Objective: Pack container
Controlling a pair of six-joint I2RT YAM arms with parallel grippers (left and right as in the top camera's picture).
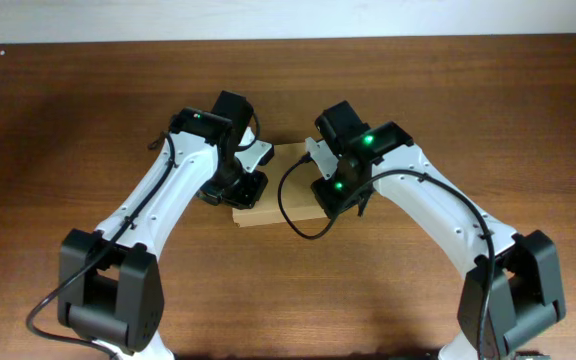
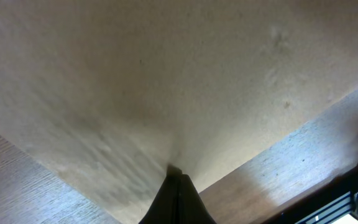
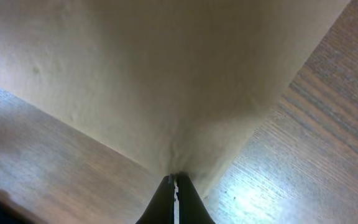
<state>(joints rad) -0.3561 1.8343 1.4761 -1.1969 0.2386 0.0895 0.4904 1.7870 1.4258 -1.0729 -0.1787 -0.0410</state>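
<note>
The cardboard box (image 1: 273,180) sits at the middle of the brown wooden table (image 1: 68,120), between the two white-and-black arms, which reach in from either side and hide much of it. Only a tan strip of the box shows from overhead, so it cannot be told whether its flap lid is up or down, and nothing of its inside can be seen.

The left tool (image 1: 238,188) is down at the box's left end. In the left wrist view its dark fingers (image 2: 175,186) are drawn together, and a corner of a tan cardboard panel (image 2: 166,81) lies beneath their tips, so the tool is shut on nothing, over the box's top there. Wood grain of the table (image 2: 278,168) shows on both sides below the panel.

The right tool (image 1: 336,192) is at the box's right end. Its fingers (image 3: 188,202) are nearly together, with only a thin bright slit between them. The cardboard's corner lies beneath the tips, so this tool is also shut on nothing, over the box's top. The table (image 3: 316,124) lies just beneath.

Two green lights (image 1: 368,140) glow on the right arm.
</note>
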